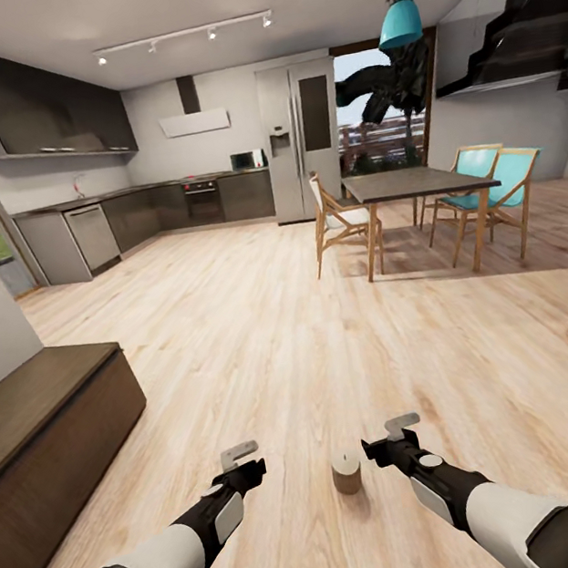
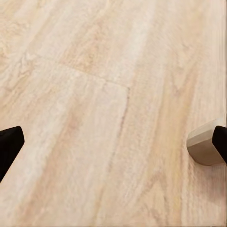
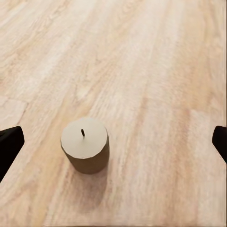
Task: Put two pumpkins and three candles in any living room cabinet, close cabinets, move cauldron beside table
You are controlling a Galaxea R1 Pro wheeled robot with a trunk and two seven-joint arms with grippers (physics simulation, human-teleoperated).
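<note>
Nearest of all, going from left to right, come the left gripper (image 1: 243,465), the short tan cylindrical candle (image 1: 347,474) and the right gripper (image 1: 395,436), all low over the pale wood plank floor (image 1: 263,324). That left gripper hangs empty with its jaws spread wide, and its wrist view catches just the candle's side (image 2: 203,147) at the frame edge, so it is off to one side of it. Standing upright on the bare floor between the two arms, nearer the right one, the candle touches nothing. Over it the right gripper is also spread open and empty, black fingertips (image 3: 10,147) well apart, and its wrist view gives what the head view barely does: the flat top and small dark wick (image 3: 82,133) of the candle (image 3: 85,145). I'd judge it light, stiff and a little waxy-slick, best pinched across its straight sides about mid-height. Back at far left, the long low dark-brown wooden cabinet (image 1: 50,434) sits against the wall with no drawer visibly open; the dining table with turquoise chairs (image 1: 420,183) stands well beyond on the right.
</note>
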